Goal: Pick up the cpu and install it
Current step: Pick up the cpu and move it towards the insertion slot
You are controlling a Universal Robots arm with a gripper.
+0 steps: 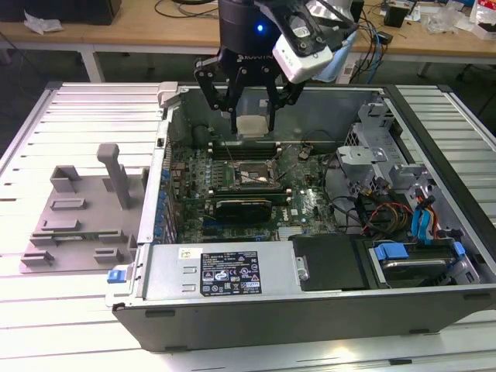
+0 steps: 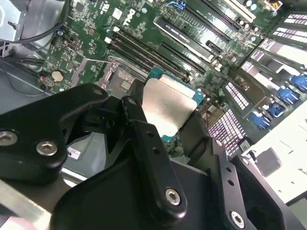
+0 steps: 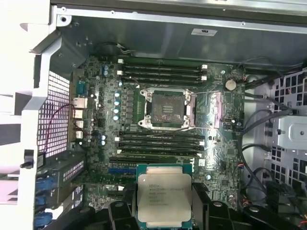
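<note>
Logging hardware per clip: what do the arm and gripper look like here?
The gripper is black, with jointed linkage fingers pinned by silver screws. Its body carries white lettering. The black wrist shows a small blue light, and a white-and-black camera is mounted beside it.

One cpu (image 3: pixel 164 197), one socket (image 3: pixel 167 108), one computer case (image 1: pixel 256 318), one fixture tray (image 1: pixel 77 226), one pincer (image 1: pixel 253 127).

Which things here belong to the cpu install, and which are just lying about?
In the job:
cpu, gripped in the pincer above the motherboard
socket, open and empty

Lying about:
grey fixture tray, on the exterior view's left
memory slots
wire bundle
</note>
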